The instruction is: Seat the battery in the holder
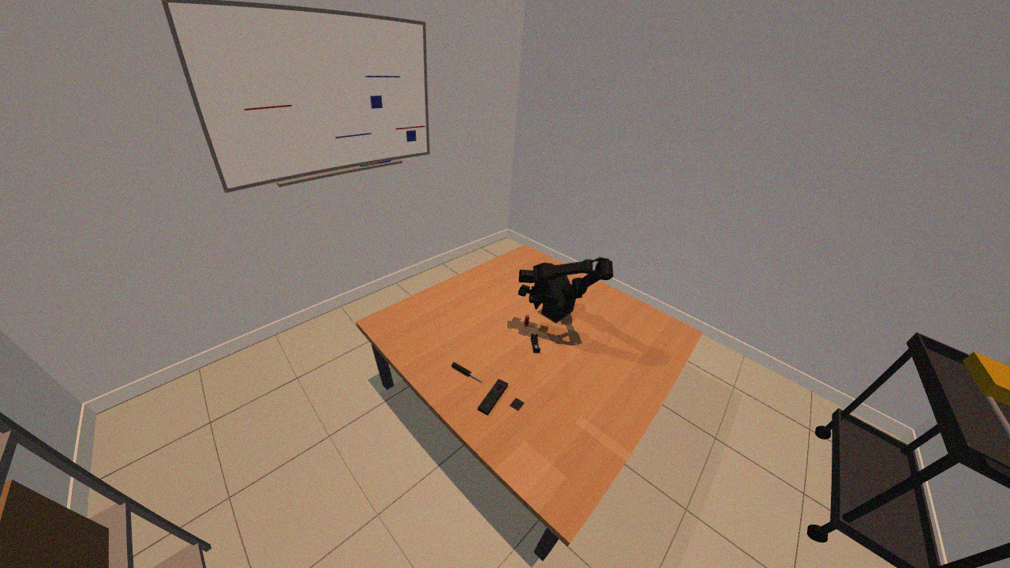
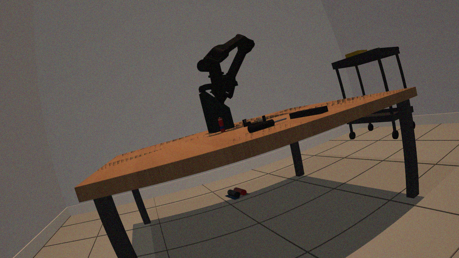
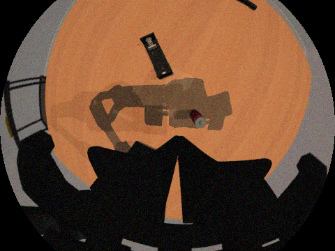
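Observation:
The red battery (image 1: 526,319) (image 2: 220,124) (image 3: 197,118) stands upright on the table, with its silver terminal end up and a blue band low on its side. The black holder (image 1: 535,344) (image 2: 245,123) (image 3: 158,57) lies a short way from it, with nothing in it. In the wrist view its spring is at the far end and its other end faces my gripper. My gripper (image 3: 179,139) is shut and empty, pointing down above the table, with the battery just beyond the fingertips in the wrist view. In the exterior view the fingers are hard to tell from the dark arm.
A screwdriver (image 1: 461,369) (image 2: 260,125) (image 3: 247,3), a black remote-like block (image 1: 492,397) (image 2: 308,112) and a small dark square (image 1: 517,404) lie farther along the table (image 1: 437,317). Red and dark cylinders (image 2: 240,191) lie on the floor. A cart (image 1: 875,459) stands apart.

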You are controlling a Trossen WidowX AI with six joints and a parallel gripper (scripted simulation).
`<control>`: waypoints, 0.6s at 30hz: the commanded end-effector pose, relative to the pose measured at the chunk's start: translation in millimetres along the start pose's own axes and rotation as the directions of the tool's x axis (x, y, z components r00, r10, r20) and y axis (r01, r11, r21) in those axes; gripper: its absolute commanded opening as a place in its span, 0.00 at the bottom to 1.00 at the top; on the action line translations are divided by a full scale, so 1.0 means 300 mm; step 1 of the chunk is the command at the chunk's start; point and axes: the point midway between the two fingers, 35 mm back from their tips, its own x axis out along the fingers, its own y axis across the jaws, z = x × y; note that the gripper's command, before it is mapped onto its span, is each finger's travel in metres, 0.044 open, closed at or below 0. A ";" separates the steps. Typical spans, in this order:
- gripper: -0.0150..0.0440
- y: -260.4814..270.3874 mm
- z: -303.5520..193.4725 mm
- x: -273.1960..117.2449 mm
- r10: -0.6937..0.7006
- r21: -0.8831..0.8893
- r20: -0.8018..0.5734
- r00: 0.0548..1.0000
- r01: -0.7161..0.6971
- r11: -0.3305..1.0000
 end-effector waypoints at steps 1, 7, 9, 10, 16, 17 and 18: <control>0.25 0.006 0.004 -0.003 0.032 -0.005 0.014 0.999 -0.032 0.999; 0.25 0.000 0.013 0.122 0.027 -0.004 0.013 1.000 -0.027 1.000; 0.25 0.003 0.013 0.177 0.028 -0.004 0.014 1.000 -0.028 1.000; 0.25 0.007 0.012 0.203 0.029 -0.004 0.015 0.999 -0.029 1.000; 0.25 0.017 0.008 0.265 0.035 -0.006 0.016 0.999 -0.035 0.999; 0.25 0.015 0.009 0.265 0.035 -0.006 0.016 0.999 -0.035 0.999; 0.25 0.010 0.009 0.265 0.035 -0.006 0.016 0.999 -0.035 0.999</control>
